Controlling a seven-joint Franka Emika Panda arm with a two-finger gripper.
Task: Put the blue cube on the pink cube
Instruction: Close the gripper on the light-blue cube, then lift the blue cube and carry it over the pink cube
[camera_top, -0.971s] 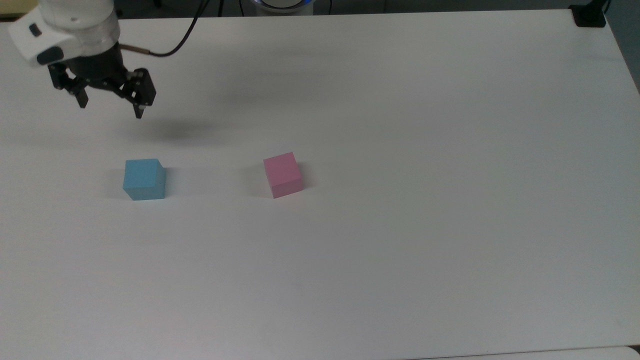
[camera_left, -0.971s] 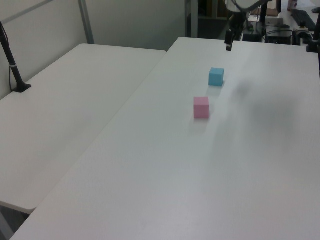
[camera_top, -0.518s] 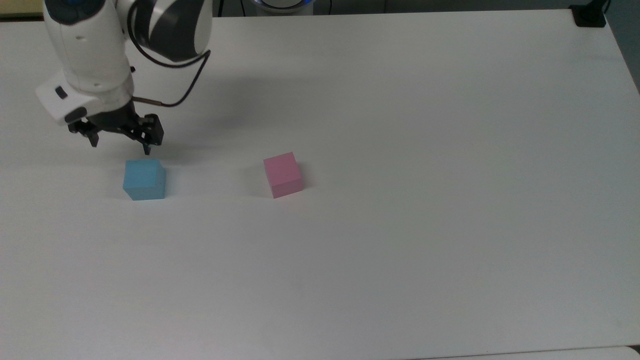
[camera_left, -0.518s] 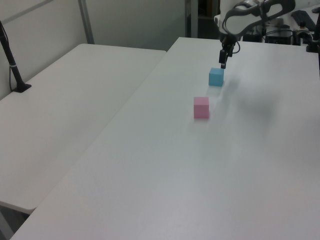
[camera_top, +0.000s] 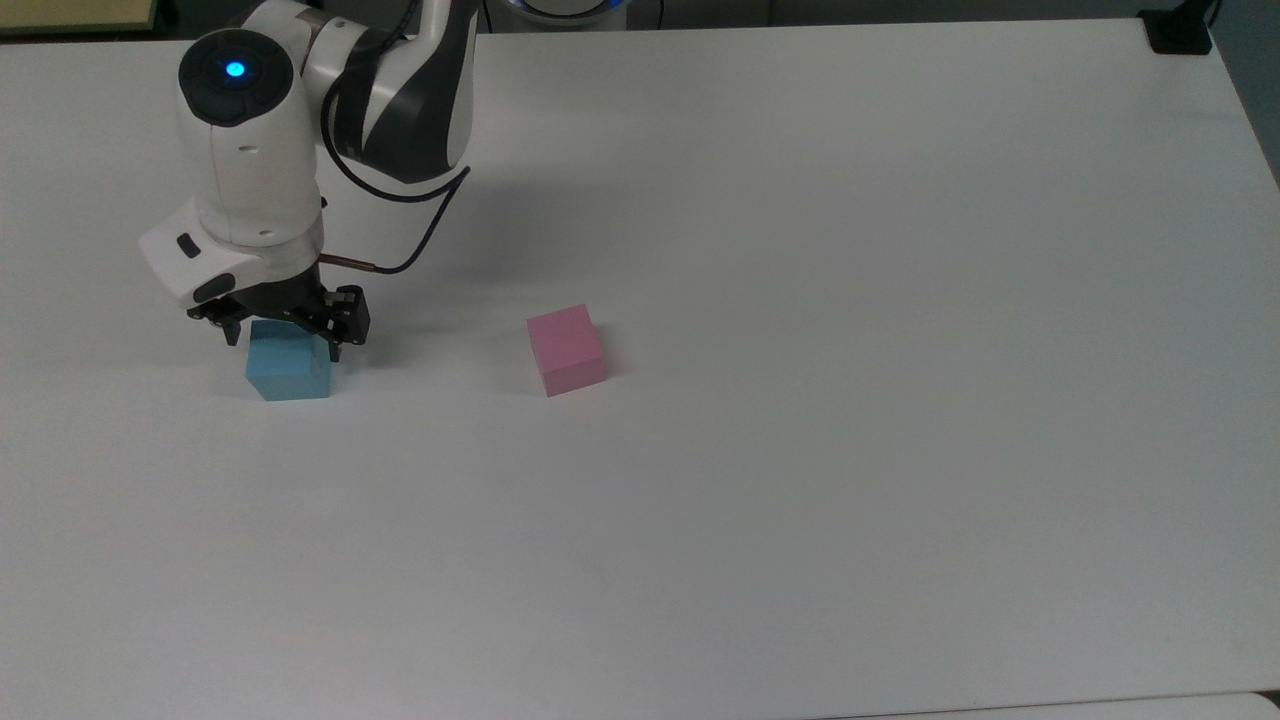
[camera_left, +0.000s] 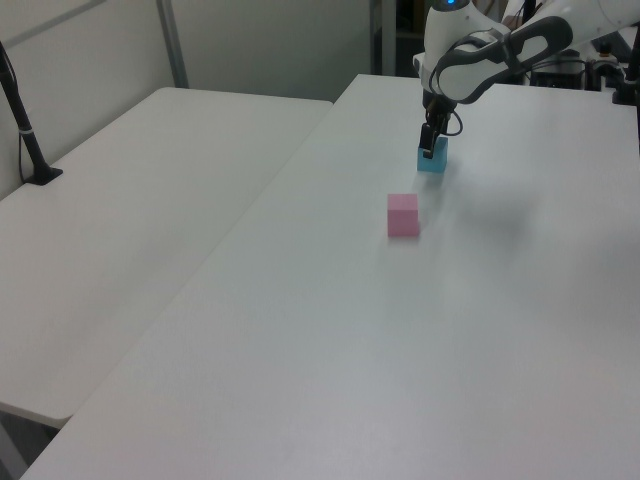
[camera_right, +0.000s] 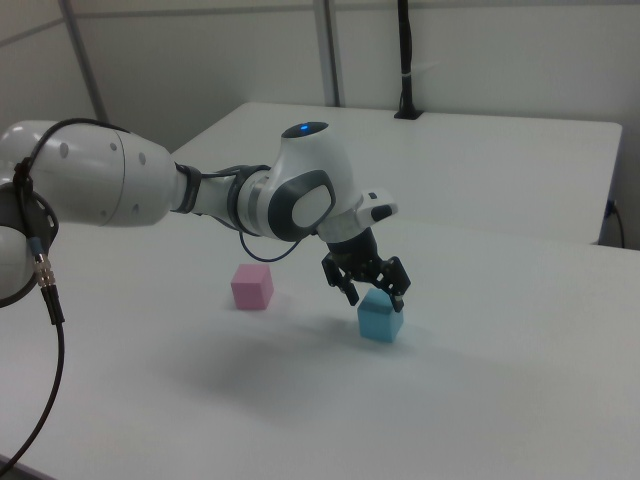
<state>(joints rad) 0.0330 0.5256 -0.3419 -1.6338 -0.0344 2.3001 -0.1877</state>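
Two cubes rest on the white surface (camera_top: 800, 500), and neither has been lifted. The blue cube (camera_top: 289, 365) sits flat toward the top view's left edge, about midway between the near and far edges. The pink cube (camera_top: 566, 349) stands well apart from it, nearer the middle of the surface, and nothing is on top of it.

The claw (camera_top: 285, 340) is down over the blue cube with its fingers spread apart, one on each side of the cube's upper part. In the right view the claw (camera_right: 368, 290) has its tips at about the level of the cube's top face, straddling the blue cube (camera_right: 380, 318); whether either finger touches it I cannot tell. The left view has the claw (camera_left: 429, 148) directly above the blue cube (camera_left: 432, 160), with the pink cube (camera_left: 403, 215) nearer the camera.

By my reading, the approach is nearly finished and the grasp has not been made. What is left is almost everything that counts: lowering a little further, closing on the blue cube, lifting it, carrying it across to the pink cube, setting it squarely on top and letting go.
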